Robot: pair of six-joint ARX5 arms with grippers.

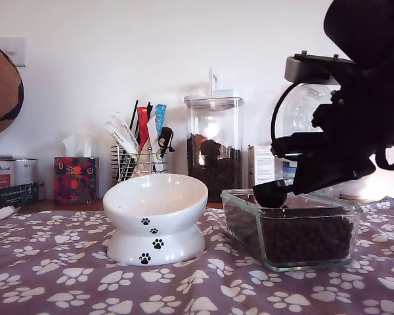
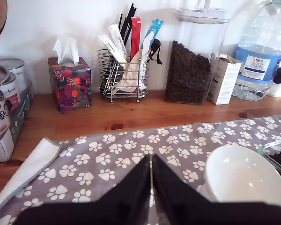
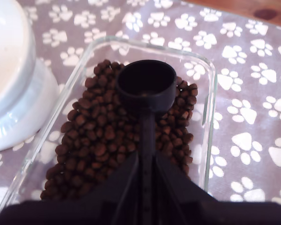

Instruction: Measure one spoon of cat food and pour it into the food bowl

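My second gripper is clenched on the flat handle of the spoon, holding it well back from the cup, which hangs over the cat food in the glass dish. The cup looks nearly empty, with perhaps a few pellets at its bottom. In the exterior view the spoon sits just above the dish rim at the exterior view's right.

The spoon is stiff black plastic, light, with a smooth matte look; the long handle is the right hold, though I judge a thin flat handle may twist between the fingers when the cup digs in. The cat food is dry, hard, roundish and loose, so it should roll and spill if the cup tips. The dish is clear, heavy-looking glass with rounded corners.

The food bowl stands just beside the dish on the paw-print cloth: glossy white ceramic, tilted rim, flared base, probably heavy and breakable.

My first gripper hangs over the cloth with its fingers pressed together, holding nothing.
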